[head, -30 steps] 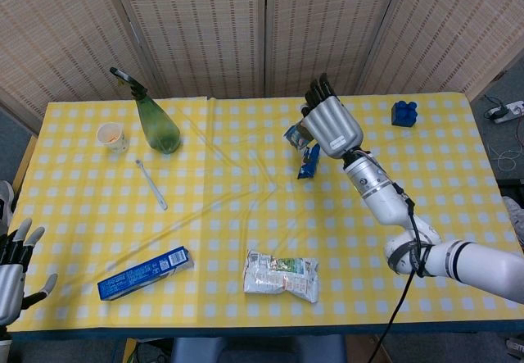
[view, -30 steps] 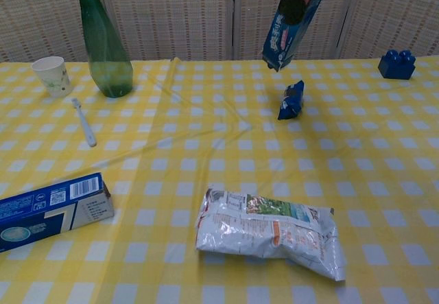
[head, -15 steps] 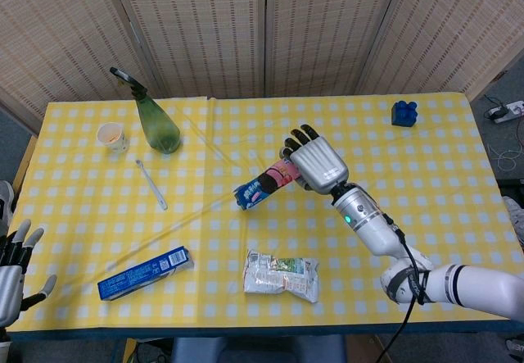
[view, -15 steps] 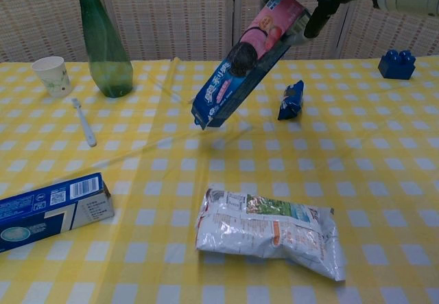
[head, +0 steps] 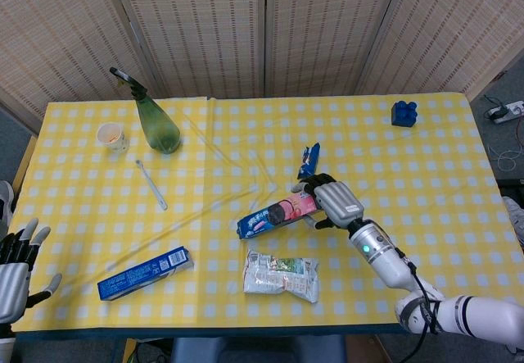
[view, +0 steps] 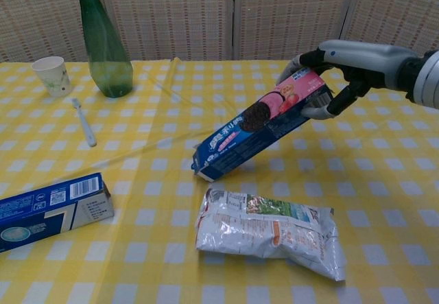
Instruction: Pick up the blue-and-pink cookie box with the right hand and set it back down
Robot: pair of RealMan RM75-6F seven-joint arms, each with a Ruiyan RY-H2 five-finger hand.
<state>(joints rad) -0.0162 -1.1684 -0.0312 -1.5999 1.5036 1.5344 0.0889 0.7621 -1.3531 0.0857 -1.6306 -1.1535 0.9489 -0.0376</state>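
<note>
My right hand (head: 334, 203) (view: 339, 77) grips the pink end of the blue-and-pink cookie box (head: 277, 214) (view: 257, 123). The box slants down to the left, its blue end low over the yellow checked table (head: 246, 133) (view: 384, 180), just above the silver snack bag (head: 282, 274) (view: 269, 230); I cannot tell whether that end touches the cloth. My left hand (head: 15, 266) hangs at the table's near left corner with fingers spread, holding nothing.
A blue toothpaste box (head: 144, 273) (view: 48, 209) lies front left. A green spray bottle (head: 155, 121) (view: 101, 43), a paper cup (head: 112, 137) (view: 53, 75) and a toothbrush (head: 152, 184) (view: 85, 123) stand back left. A small blue packet (head: 309, 161) lies behind my right hand; a blue toy block (head: 404, 113) sits far right.
My right hand has swung the cookie box from high at the back down and toward the front, tilting it from nearly upright to a low slant. The left hand barely moved.
</note>
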